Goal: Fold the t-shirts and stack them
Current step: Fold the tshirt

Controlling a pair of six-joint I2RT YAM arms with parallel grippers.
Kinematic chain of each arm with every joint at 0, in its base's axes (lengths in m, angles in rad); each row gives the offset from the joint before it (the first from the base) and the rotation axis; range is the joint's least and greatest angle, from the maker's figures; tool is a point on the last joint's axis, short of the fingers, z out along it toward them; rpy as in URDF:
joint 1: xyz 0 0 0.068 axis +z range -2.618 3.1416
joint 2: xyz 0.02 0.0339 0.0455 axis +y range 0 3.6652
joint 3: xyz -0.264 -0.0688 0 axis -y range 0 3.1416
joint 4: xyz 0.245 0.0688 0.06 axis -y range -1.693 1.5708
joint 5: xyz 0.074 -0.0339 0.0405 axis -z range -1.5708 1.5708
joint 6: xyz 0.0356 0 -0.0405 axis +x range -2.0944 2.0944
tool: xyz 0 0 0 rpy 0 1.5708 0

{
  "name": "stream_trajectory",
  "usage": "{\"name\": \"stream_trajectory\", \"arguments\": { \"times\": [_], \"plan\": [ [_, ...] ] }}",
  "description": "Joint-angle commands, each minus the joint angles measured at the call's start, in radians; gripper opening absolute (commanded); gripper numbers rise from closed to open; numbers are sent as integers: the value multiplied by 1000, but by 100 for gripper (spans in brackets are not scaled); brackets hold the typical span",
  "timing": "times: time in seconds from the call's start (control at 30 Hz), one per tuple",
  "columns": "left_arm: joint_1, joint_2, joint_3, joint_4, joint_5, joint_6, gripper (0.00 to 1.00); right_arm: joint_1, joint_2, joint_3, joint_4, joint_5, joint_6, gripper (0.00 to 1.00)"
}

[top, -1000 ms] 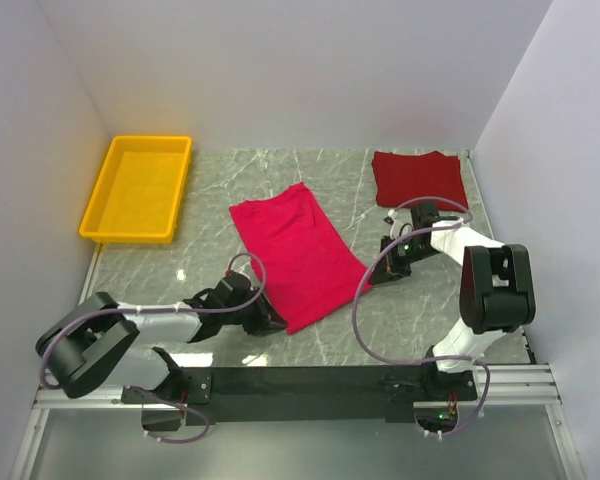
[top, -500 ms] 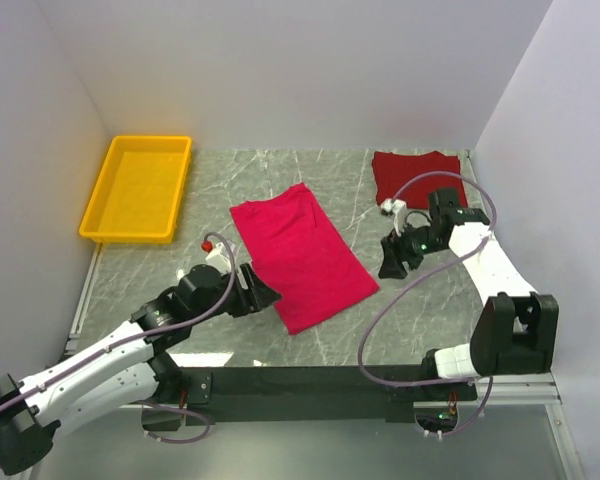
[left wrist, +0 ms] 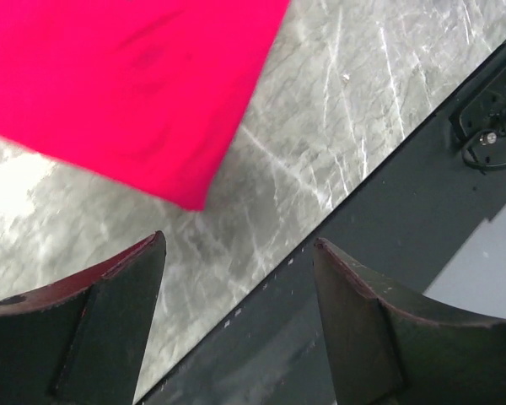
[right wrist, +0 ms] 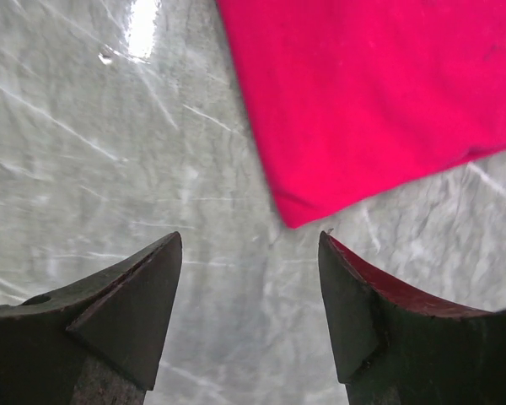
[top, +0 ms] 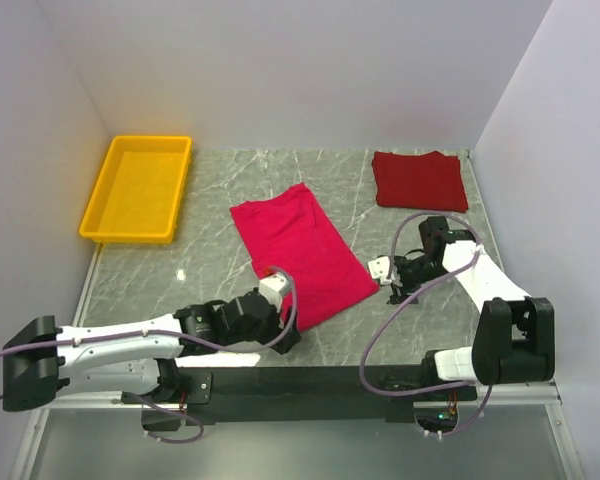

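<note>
Both arms have swung to centre frame; left gripper (left wrist: 238,243) and right gripper (right wrist: 250,236), released, hover by lower corners of the limp pink t-shirt (top: 300,245): pinch there.

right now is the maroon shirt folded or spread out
Folded: the maroon t-shirt lies as a compact rectangle, no sleeves spread out.

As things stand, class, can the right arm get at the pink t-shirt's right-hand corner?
Probably yes. The right arm's open fingers hover just short of the pink t-shirt's corner, with only marble table between them and nothing in the way.
</note>
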Motion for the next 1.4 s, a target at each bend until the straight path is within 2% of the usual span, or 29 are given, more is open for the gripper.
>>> {"name": "stream_trajectory", "arguments": {
  "times": [0.0,0.13,0.33,0.63,1.03,1.13,1.27,1.37],
  "plan": [
    [-71,40,8,129,-131,65,76,40,31,28,68,11,-102,72],
    [-129,154,34,171,-182,72,76,86,70,13,111,33,-87,71],
    [-148,299,73,210,-186,89,76,117,143,51,114,47,-65,66],
    [-149,399,108,191,-199,89,75,147,233,143,62,105,-47,61],
    [-149,395,116,108,-306,59,72,192,320,229,-4,159,-9,56],
    [-148,402,117,99,-297,39,69,207,327,229,-7,173,1,54],
    [-148,398,105,94,-294,-4,59,221,325,223,-12,189,16,52],
    [-148,372,99,76,-300,-50,58,222,317,212,-4,199,36,54]
  ]
}}
